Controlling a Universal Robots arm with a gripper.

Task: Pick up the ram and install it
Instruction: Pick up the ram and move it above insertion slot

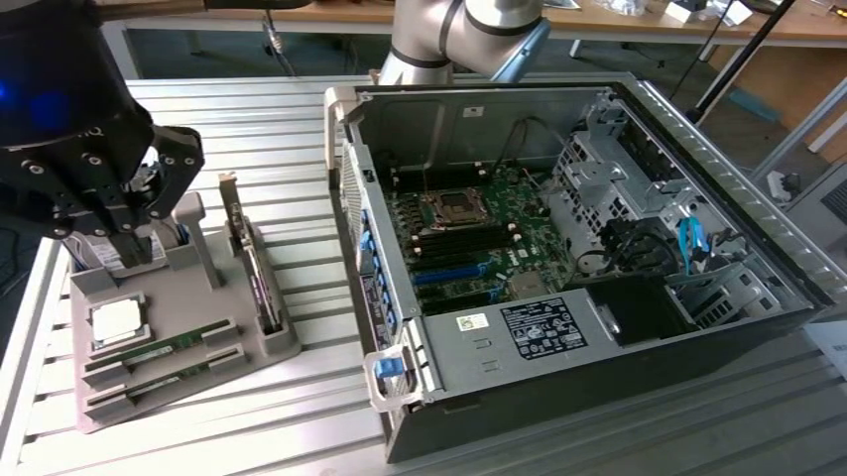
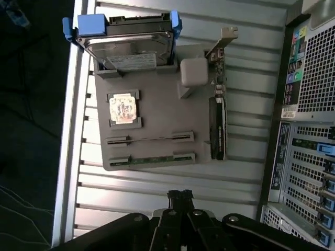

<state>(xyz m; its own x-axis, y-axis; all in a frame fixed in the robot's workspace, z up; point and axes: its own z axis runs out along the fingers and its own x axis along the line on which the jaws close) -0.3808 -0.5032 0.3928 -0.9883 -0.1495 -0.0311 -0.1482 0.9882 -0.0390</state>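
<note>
Two ram sticks, thin green boards standing on edge, rest in slots at the near end of a grey holder (image 1: pixel 198 297): one ram stick (image 1: pixel 159 349) (image 2: pixel 152 139) and a second one (image 1: pixel 166 380) (image 2: pixel 152 159) beside it. My black gripper (image 1: pixel 133 256) (image 2: pixel 179 196) hangs high by the holder's near end, away from the hard drive, well above both sticks. Its fingers are shut together with nothing between them. The open computer case (image 1: pixel 741 327) lies at the exterior view's right, with its motherboard (image 1: pixel 483 238) exposed.
The holder also carries a square silver processor (image 1: pixel 117 322) (image 2: pixel 123 109), a long card with a metal bracket (image 1: pixel 258 278) (image 2: pixel 218 125) and a hard drive in a blue carrier (image 2: pixel 128 44). Everything sits on a ribbed metal table (image 1: pixel 292 416). The arm's column (image 1: pixel 450 40) rises behind the case.
</note>
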